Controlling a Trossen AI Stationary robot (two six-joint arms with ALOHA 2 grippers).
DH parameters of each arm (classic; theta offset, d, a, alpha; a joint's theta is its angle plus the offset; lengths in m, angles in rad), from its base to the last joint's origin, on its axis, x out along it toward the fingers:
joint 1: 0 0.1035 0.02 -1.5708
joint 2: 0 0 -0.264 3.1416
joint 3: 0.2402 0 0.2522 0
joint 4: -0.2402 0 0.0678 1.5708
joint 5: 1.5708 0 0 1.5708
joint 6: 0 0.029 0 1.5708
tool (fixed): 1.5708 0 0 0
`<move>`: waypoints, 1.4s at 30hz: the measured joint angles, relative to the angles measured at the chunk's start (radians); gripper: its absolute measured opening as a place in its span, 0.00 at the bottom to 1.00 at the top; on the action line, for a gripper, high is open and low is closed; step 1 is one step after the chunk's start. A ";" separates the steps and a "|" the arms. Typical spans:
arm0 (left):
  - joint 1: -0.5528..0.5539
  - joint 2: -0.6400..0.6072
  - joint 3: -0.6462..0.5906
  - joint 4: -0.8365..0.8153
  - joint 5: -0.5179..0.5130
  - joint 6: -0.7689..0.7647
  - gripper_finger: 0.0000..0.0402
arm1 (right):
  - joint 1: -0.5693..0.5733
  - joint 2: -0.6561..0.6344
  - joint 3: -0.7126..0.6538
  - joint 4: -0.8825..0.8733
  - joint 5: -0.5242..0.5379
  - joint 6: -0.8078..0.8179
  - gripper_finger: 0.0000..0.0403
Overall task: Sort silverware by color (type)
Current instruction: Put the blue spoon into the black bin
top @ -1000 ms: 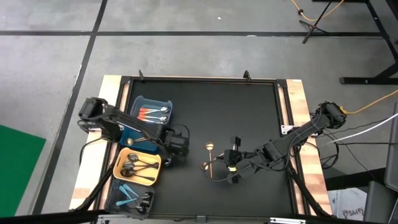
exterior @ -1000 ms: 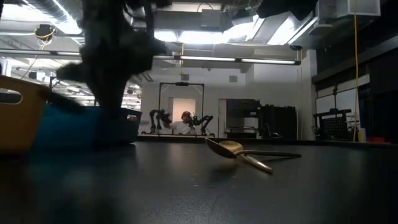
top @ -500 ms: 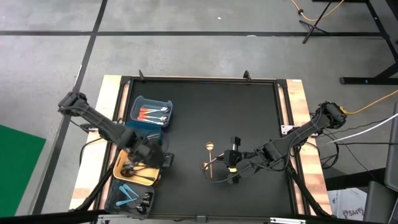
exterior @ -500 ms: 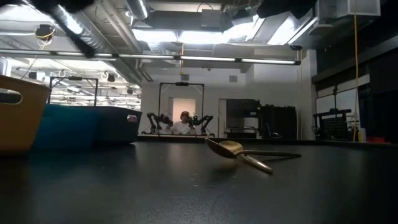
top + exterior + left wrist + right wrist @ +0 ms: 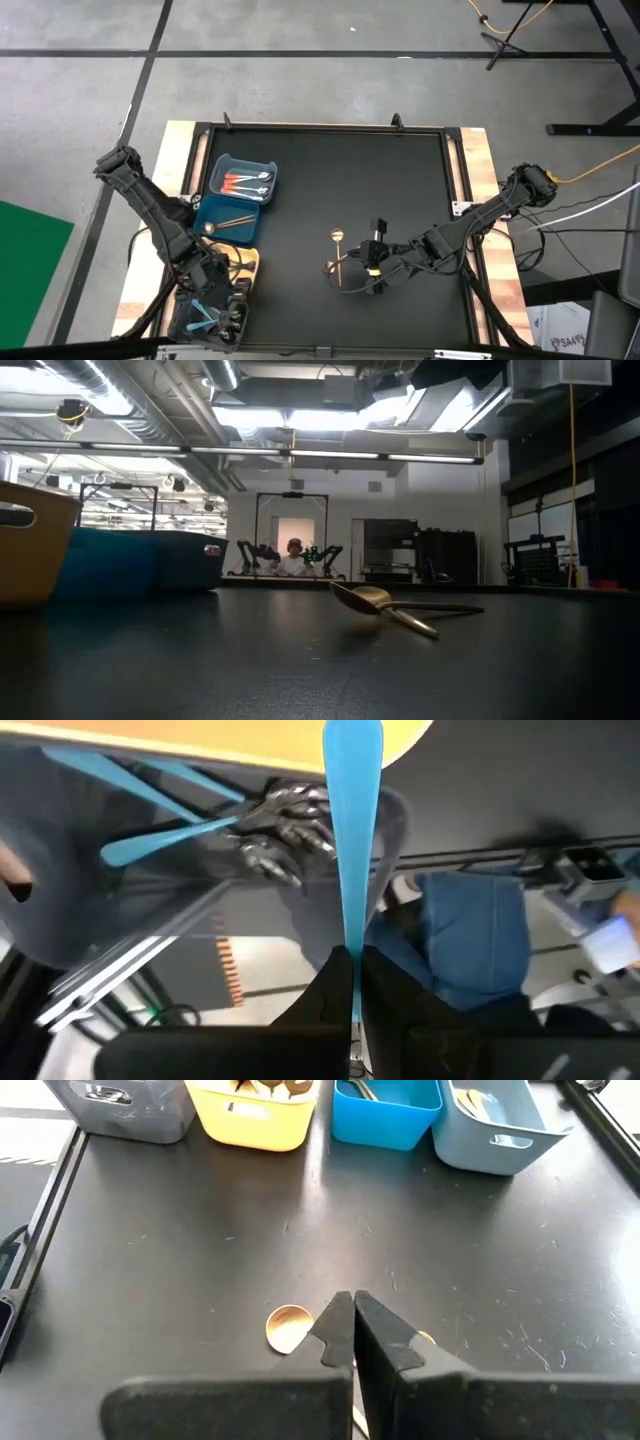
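Left gripper [image 5: 352, 970] clamps one light blue utensil [image 5: 352, 840]; two gold spoons [image 5: 338, 237] remain.

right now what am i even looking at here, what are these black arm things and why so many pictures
These are two robot arms at a black table, sorting cutlery by colour. One camera looks straight down, one sits at table height, and one rides on each wrist. The left gripper, jaws shut, holds a light blue utensil over the grey bin. The right gripper, jaws shut, rests by the gold spoons lying on the table. Beside the grey bin stand a yellow bin, a dark blue bin and a light blue bin, each holding cutlery.
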 joint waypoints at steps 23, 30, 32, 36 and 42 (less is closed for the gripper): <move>-0.046 0.124 0.000 -0.058 0.455 -0.086 0.01 | 0.000 0.000 0.000 -0.002 0.001 0.001 0.00; -0.023 0.211 0.000 -0.058 0.459 -0.077 0.02 | 0.000 0.000 0.000 -0.002 0.000 0.001 0.00; -0.018 0.228 0.000 -0.058 0.457 -0.077 0.02 | 0.000 0.000 0.000 -0.002 0.000 0.001 0.00; -0.004 0.258 0.000 -0.059 0.444 -0.077 0.02 | 0.000 0.000 0.000 -0.001 0.000 0.001 0.00; 0.023 0.293 0.000 -0.060 0.409 -0.050 0.03 | 0.000 0.000 0.000 -0.001 0.000 0.001 0.00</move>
